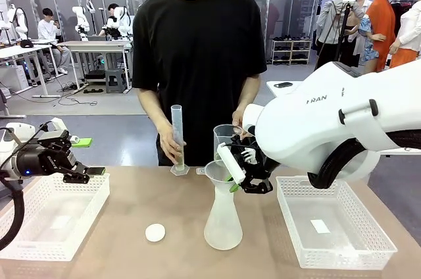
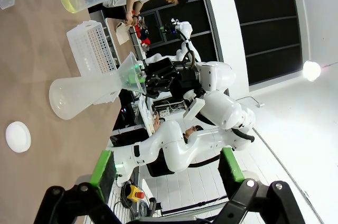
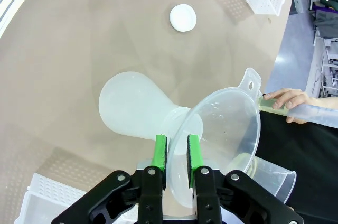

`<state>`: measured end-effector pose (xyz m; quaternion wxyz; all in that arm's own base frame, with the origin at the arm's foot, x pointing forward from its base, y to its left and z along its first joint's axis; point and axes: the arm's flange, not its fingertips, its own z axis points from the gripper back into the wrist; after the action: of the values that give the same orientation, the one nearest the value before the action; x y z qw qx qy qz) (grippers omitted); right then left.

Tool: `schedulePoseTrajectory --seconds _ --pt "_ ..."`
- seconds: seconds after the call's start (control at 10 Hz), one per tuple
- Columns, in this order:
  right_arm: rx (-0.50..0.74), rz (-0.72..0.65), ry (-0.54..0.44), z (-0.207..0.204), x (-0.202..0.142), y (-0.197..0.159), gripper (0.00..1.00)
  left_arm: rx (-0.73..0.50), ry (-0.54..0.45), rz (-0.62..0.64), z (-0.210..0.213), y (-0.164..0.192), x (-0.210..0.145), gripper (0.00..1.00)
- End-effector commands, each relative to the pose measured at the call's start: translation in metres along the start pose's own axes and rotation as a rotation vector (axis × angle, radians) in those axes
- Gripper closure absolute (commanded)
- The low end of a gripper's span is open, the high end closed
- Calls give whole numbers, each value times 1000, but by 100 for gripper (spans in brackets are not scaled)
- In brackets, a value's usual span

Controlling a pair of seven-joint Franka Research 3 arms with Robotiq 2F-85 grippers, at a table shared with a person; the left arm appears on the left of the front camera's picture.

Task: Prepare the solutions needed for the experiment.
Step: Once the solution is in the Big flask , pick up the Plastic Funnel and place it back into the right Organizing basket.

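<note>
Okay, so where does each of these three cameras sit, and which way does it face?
Front: between the arms on the robot's side, facing across the table at the person; the left tool and right tool show.
Left wrist: on its own wrist, rolled sideways, looking past its open fingers over the table at the right arm.
Right wrist: on its own wrist, looking down its fingers, which straddle the funnel rim.
Shared: all three show the flask, funnel and white cap.

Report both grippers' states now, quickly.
Left gripper: open, holding nothing.
Right gripper: partly open around the rim of the funnel.
</note>
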<state>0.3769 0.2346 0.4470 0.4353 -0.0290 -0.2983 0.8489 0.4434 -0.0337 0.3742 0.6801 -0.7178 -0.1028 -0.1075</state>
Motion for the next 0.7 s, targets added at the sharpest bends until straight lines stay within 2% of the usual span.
schedulePoseTrajectory --seconds 0.0,0.2,0.3,0.4,0.5,0.6 --pt "2 -3 -6 -1 0 0 78 -8 2 -8 0 -1 0 0" --pt "0 0 0 0 0 0 78 -8 2 -8 0 -1 0 0" --pt "-18 27 8 5 6 2 58 -8 2 -8 0 -1 0 0" --pt "-23 26 14 11 11 2 58 -8 2 -8 0 -1 0 0" --pt "-29 20 12 19 15 3 38 -8 2 -8 0 -1 0 0" --pt "-33 13 -6 26 19 3 38 -8 2 -8 0 -1 0 0"
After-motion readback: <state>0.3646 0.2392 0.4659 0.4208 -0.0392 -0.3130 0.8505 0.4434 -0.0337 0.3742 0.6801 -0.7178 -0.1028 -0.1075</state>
